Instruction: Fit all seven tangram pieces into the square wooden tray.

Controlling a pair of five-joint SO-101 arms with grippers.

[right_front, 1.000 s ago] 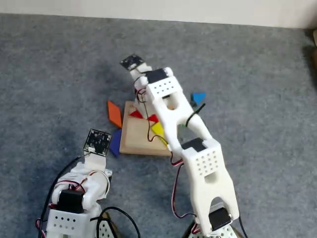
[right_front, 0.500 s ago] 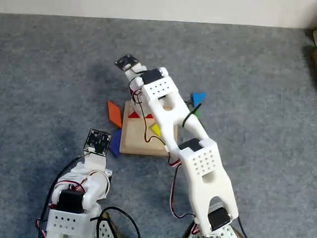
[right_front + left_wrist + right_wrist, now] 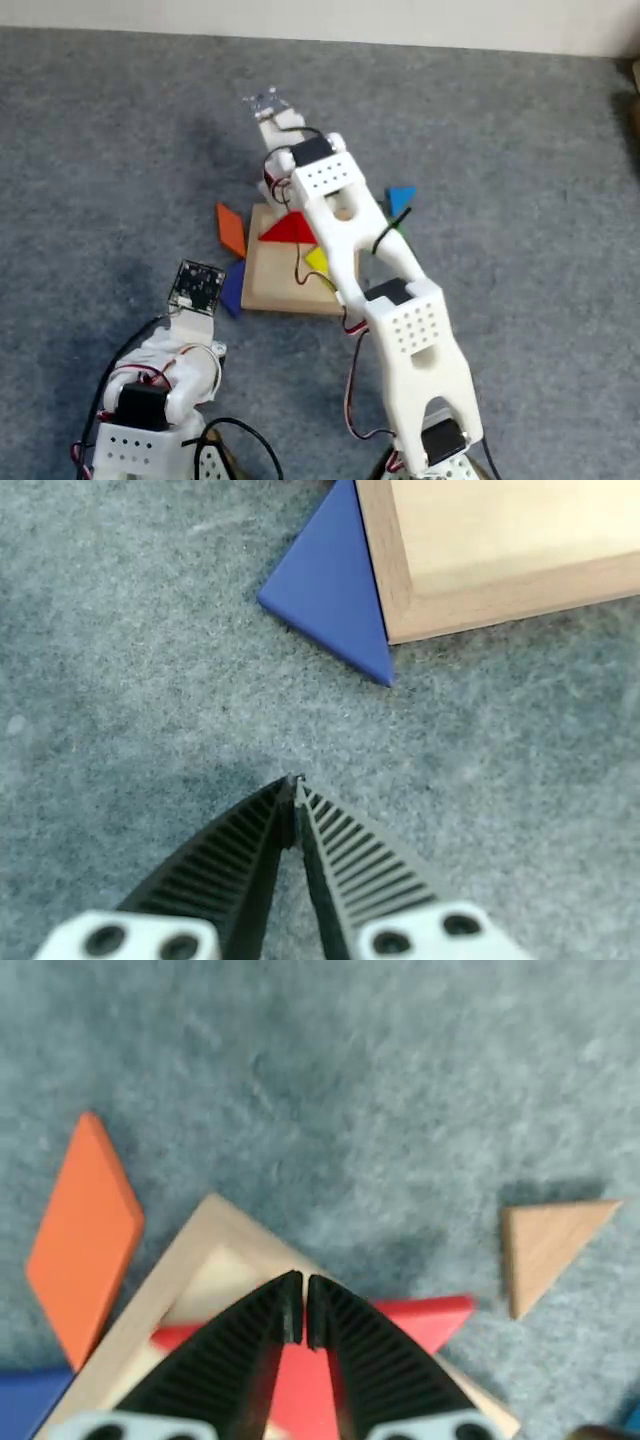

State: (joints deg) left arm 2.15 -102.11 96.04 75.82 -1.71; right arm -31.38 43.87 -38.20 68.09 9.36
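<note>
Shift of right arm, baring more of red triangle at far left corner of wooden tray, one tip overhanging rim, so likely not seated yet; right pincer clenched on nothing above it, left pincer clenched near blue triangle.

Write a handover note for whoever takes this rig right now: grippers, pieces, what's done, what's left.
Left gripper: shut, empty, over the carpet near the dark blue triangle, which lies on the carpet against a corner of the tray.
Right gripper: shut, tips over the red triangle at the tray's far corner.
Done: the yellow piece lies in the tray. The red triangle is only partly in, with one tip poking out over the rim.
Left: seat the red one. The orange parallelogram, wooden triangle, light blue piece and dark blue triangle are outside on the carpet.
</note>
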